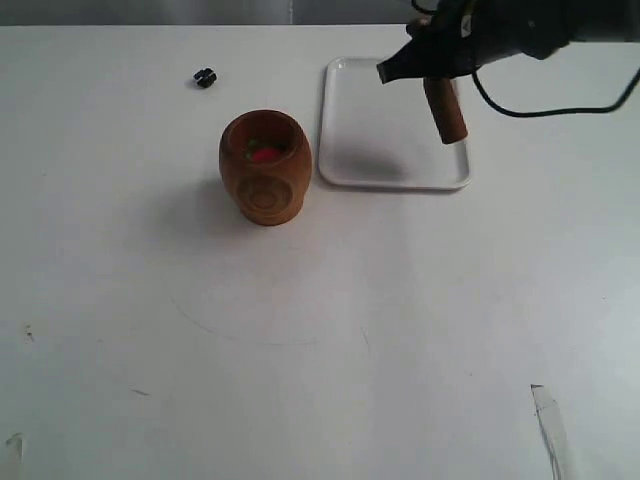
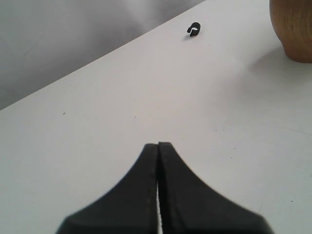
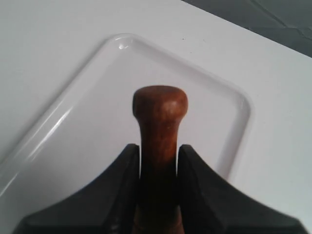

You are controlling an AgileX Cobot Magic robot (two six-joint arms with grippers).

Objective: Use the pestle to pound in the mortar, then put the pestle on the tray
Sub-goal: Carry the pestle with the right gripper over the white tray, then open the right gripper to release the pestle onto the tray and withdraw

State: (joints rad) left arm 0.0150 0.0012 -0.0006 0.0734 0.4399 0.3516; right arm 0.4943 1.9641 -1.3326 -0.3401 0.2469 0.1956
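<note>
Exterior: the pestle (image 1: pixel 447 112) hangs tilted above the tray (image 1: pixel 350 150). The mortar (image 1: pixel 265 168) stands on the counter (image 1: pixel 300 350) just beside the tray. We judge the placing step is in hand.
Left wrist: left fingers (image 2: pixel 146 165) together, empty.
Right wrist: right fingers (image 3: pixel 126 165) clamped on the pestle's shaft. Next move: lower it flat, then release. We see no writing anywhere.

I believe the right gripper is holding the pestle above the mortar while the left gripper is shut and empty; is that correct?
Not quite: the right gripper holds the pestle above the tray, not the mortar, which stands on the table beside the tray. The exterior view shows this. The left gripper is indeed shut and empty.
</note>
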